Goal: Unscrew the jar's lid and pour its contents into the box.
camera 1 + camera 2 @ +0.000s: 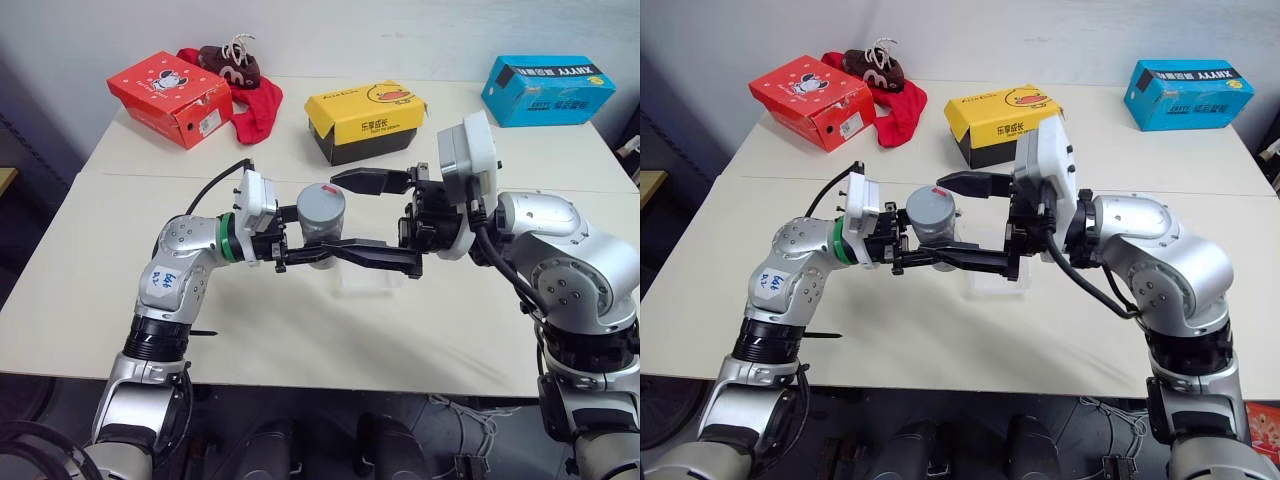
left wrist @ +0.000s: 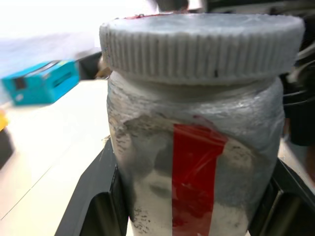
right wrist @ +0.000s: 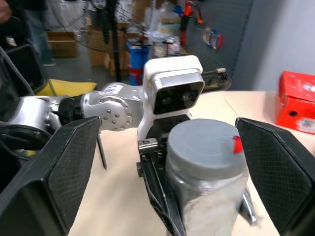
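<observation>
My left gripper is shut on the jar, holding it upright above the middle of the table. The jar is white-grey with a red stripe. The ribbed grey lid sits on top of it. My right gripper reaches in from the right and is open. Its fingers stand on either side of the lid with gaps between. The clear plastic box lies on the table just below and to the right of the jar. The contents are hidden inside the jar.
A yellow-and-black carton stands just behind the grippers. A red shoebox and a red cloth with a brown shoe are at the back left. A blue box is at the back right.
</observation>
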